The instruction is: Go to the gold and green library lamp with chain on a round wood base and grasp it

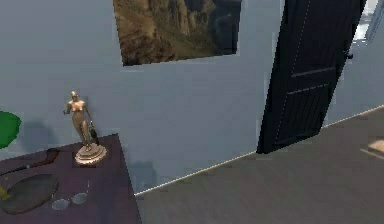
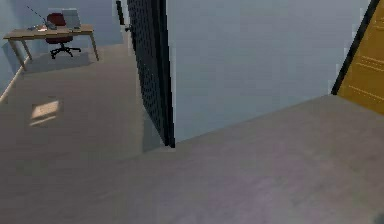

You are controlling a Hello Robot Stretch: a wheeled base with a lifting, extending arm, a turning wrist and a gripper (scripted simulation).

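Observation:
A green rounded shape [image 1: 6,128] pokes in at the forward view's left edge, above a dark wooden table [image 1: 110,190]; I cannot tell what it belongs to. On the table's back corner stands a gold statuette [image 1: 82,128] on a round base. A dark oval dish [image 1: 28,192] and two small round discs [image 1: 70,201] lie on the tabletop nearer the bottom edge.
A landscape picture [image 1: 178,28] hangs on the blue-grey wall above the table. A dark door [image 1: 308,70] stands at the forward view's right and shows again as a dark door [image 2: 152,70] in the arm side view. Beyond it are a desk [image 2: 50,36] with a chair, and a yellow door [image 2: 366,62]. Bare grey floor lies ahead.

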